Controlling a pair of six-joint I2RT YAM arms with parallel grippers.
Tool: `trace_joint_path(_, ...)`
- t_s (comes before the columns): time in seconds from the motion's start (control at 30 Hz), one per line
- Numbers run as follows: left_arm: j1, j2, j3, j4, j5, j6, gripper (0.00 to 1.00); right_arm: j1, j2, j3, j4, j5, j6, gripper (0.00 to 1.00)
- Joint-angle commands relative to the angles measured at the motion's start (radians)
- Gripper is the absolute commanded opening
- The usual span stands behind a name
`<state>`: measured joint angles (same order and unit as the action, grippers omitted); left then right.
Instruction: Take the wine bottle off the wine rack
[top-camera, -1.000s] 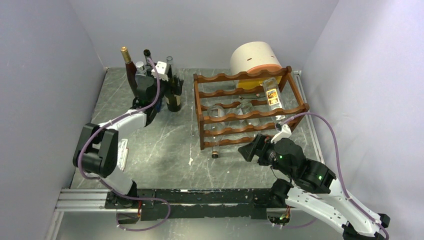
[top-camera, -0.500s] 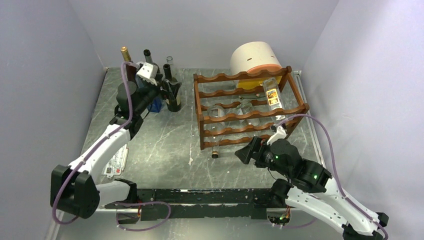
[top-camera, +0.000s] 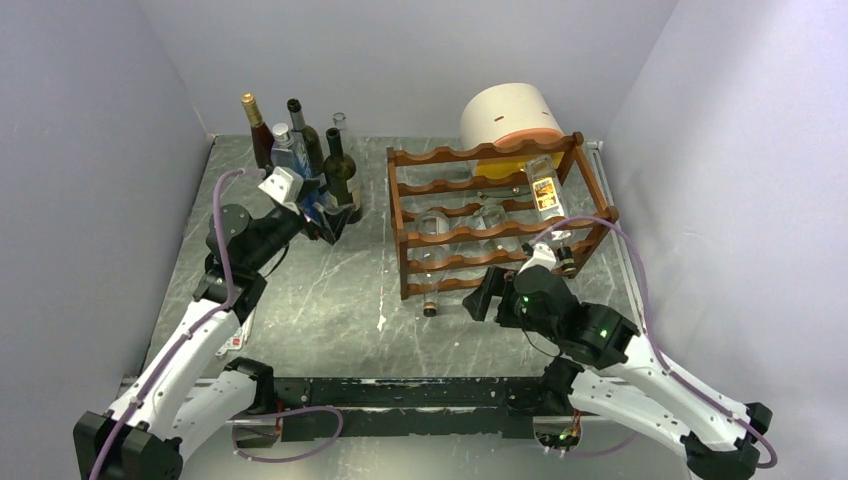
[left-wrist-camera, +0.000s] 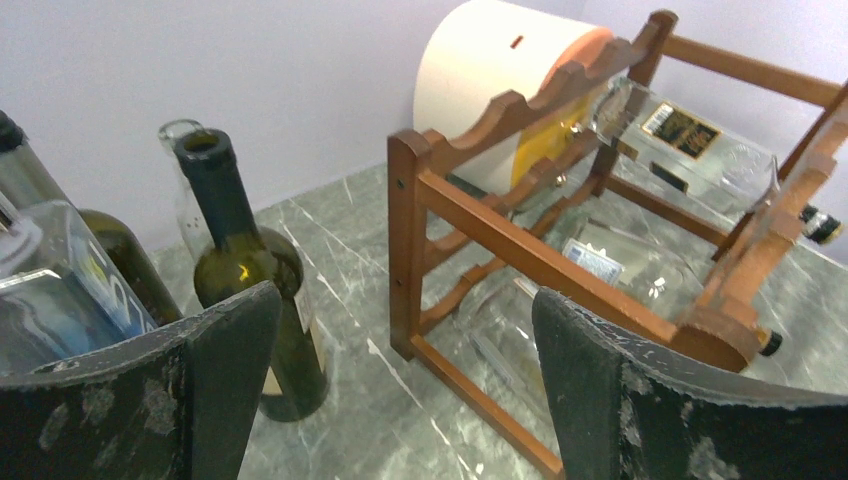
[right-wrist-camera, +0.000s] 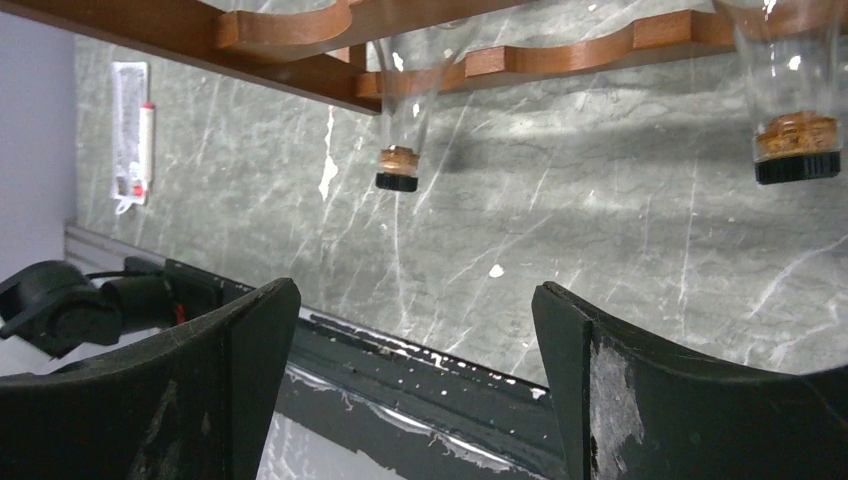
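the approach step is judged to be in hand. clear bottles are laid in the wine rack (top-camera: 495, 215). the corked neck of one wine bottle (right-wrist-camera: 397, 165) is seen sticking out under the low rail, ahead of the right gripper (right-wrist-camera: 415, 290), whose fingers are spread apart and empty. next, this gripper should be brought around that neck and closed. the left gripper (left-wrist-camera: 407, 293) is also held apart, empty, near the standing bottles (top-camera: 300, 150). since one second before, the left arm has been drawn back from those bottles, and the right gripper has been moved slightly nearer the rack.

White-and-orange cylinder (top-camera: 508, 116), grey marbled table (top-camera: 330, 285)
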<state>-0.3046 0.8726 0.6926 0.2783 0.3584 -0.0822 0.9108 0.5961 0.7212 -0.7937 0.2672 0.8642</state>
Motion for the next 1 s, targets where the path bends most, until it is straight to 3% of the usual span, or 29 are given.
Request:
trace_joint_path(0.0, 0.006, -0.054, 0.006, -0.045, 0.128, -0.006, 0.98, -0.002, 0.061, 0.035, 0.034, 0.109, -0.027, 0.91)
trace_joint_path(0.17, 0.006, -0.047, 0.014, -0.034, 0.375, -0.147, 0.97, -0.007, 0.061, 0.023, 0.033, 0.203, 0.000, 0.92)
trace_joint_path(0.27, 0.006, -0.023, -0.023, 0.069, 0.547, -0.249, 0.99, -0.022, 0.031, 0.029, 0.043, 0.226, 0.004, 0.93)
trace_joint_path(0.37, -0.003, -0.008, -0.081, 0.204, 0.594, -0.394, 0.98, -0.023, 0.001, 0.053, 0.017, 0.277, 0.027, 0.93)
trace_joint_path(0.5, -0.065, 0.020, -0.094, 0.206, 0.508, -0.428, 0.98, -0.023, -0.029, 0.081, -0.011, 0.331, 0.045, 0.93)
trace_joint_path(0.73, -0.297, 0.145, 0.057, -0.086, 0.258, -0.234, 0.95, -0.030, 0.058, 0.101, 0.038, 0.325, -0.008, 0.95)
trace_joint_path(0.97, -0.312, 0.140, 0.040, -0.092, 0.171, -0.262, 0.94, -0.110, 0.088, 0.119, 0.097, 0.244, -0.070, 0.95)
